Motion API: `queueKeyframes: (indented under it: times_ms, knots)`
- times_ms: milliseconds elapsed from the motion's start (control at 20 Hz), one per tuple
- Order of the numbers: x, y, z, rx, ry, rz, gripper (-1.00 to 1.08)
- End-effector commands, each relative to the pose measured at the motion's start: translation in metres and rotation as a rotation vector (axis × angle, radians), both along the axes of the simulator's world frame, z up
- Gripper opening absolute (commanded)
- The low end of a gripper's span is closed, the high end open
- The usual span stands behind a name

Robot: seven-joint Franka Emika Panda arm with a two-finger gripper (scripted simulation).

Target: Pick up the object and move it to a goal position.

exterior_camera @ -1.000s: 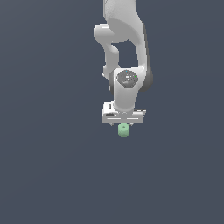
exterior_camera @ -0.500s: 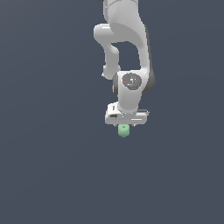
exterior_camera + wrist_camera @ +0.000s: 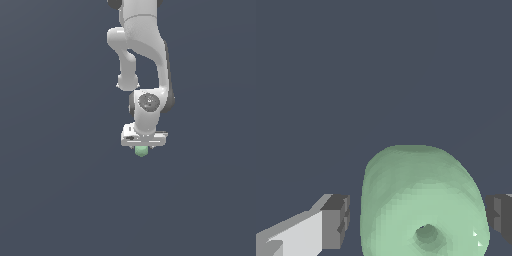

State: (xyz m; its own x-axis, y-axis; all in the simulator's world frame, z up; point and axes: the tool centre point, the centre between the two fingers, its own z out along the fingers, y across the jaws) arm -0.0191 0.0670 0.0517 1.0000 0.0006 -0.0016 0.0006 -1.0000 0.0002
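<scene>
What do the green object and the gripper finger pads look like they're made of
The green object: matte, smooth and uniformly pale green, like plastic or soft rubber; no gloss or grain shows, so it's a guess. The finger pads: flat dark grey blocks on white fingers, rubber-like. Both are simulator renders, so material stays uncertain.

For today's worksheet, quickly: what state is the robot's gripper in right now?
Gripper: open; the small light-green short cylinder sits between the jaws, one side showing a clear gap, so it is not gripped yet.

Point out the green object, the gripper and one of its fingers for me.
green object [image 3: 423,200], wrist view, middle of its side.
gripper [image 3: 142,146], exterior view, between its fingertips.
fingers [image 3: 336,221], wrist view, dark pad.
</scene>
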Motion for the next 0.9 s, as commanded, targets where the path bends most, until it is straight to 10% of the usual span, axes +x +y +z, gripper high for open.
queueKeyframes:
  times_ms: [0, 200, 250, 850]
  knots:
    - [0.0003, 0.0003, -0.0086, 0.000, -0.001, 0.000, 1.00]
    - [0.0012, 0.0003, -0.0124, 0.000, -0.001, -0.001, 1.00]
    - [0.0012, 0.0003, -0.0124, 0.000, -0.001, -0.001, -1.00]
    - [0.0011, -0.0002, -0.0107, 0.000, -0.002, -0.001, -1.00]
